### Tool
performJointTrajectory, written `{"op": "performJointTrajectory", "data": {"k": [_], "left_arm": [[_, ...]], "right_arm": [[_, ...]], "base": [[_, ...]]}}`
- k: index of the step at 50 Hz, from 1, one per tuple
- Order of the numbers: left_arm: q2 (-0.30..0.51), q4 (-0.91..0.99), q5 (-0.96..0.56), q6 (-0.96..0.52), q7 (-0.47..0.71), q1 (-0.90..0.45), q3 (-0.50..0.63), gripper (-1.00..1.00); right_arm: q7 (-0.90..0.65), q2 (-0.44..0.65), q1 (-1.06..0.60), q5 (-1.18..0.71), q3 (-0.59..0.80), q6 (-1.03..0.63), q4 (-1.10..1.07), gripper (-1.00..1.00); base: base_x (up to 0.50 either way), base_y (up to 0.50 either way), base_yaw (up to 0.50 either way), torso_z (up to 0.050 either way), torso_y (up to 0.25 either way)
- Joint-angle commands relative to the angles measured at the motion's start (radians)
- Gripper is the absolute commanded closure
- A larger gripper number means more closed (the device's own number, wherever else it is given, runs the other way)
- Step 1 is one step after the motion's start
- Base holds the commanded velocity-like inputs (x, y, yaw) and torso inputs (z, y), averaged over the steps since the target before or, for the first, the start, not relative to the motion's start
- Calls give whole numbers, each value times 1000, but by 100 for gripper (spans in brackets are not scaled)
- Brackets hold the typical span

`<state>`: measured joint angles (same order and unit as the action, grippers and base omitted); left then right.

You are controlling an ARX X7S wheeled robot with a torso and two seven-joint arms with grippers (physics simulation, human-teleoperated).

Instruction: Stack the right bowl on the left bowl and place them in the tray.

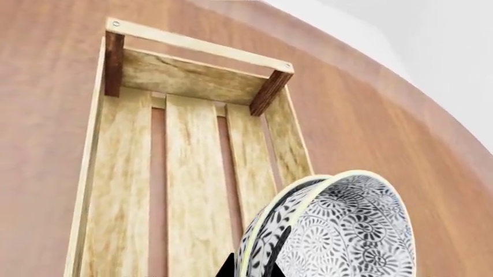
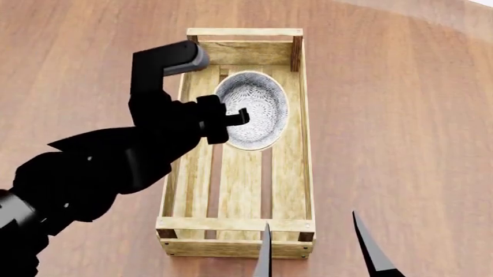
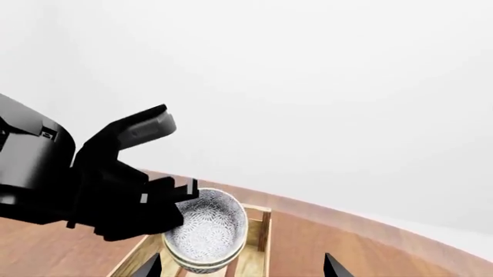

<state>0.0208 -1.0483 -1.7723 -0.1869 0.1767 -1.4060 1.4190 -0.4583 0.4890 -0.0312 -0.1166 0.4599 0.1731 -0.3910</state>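
Observation:
Two nested bowls [image 2: 258, 107] with a black-and-white floral pattern are stacked one inside the other. My left gripper [image 2: 231, 120] is shut on their rim and holds them tilted over the far half of the tray [image 2: 231, 231], a long light-wood crate with a three-slat floor. The left wrist view shows the stack [image 1: 347, 231] pinched in the gripper [image 1: 254, 268] above the tray floor [image 1: 193, 173]. My right gripper [image 2: 316, 254] is open and empty at the tray's near end. The right wrist view shows the bowls [image 3: 204, 231] beyond the open right gripper [image 3: 242, 271].
The tray lies lengthwise on a brown wooden table [image 2: 400, 115]. The black left arm [image 2: 92, 167] reaches across the tray's left side. The table's curved edge [image 1: 431, 109] lies beyond the tray's far end.

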Motion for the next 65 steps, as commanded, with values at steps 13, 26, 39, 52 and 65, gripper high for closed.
{"op": "performJointTrajectory", "data": {"k": [13, 26, 39, 52, 65], "left_arm": [[-21, 34, -66, 76, 0, -25, 185, 100], [-21, 97, 6, 76, -4, -30, 173, 100], [-21, 81, 43, 58, 3, -20, 164, 100], [-21, 5, 46, 45, 11, 3, 168, 100], [-21, -7, 80, 31, -1, 24, 166, 100]], "right_arm": [[19, -16, 3, 17, -18, 13, 7, -100], [21, -16, 3, 13, -12, 19, 16, -100], [20, -13, 3, 8, -11, 19, 14, -100], [18, -10, 3, 5, -12, 20, 13, -100], [16, -9, 2, 2, -12, 23, 15, -100]], "base": [[0, 0, 0, 0, 1], [0, 0, 0, 0, 1], [0, 0, 0, 1, 1], [0, 0, 0, 0, 0], [0, 0, 0, 1, 1]]}}
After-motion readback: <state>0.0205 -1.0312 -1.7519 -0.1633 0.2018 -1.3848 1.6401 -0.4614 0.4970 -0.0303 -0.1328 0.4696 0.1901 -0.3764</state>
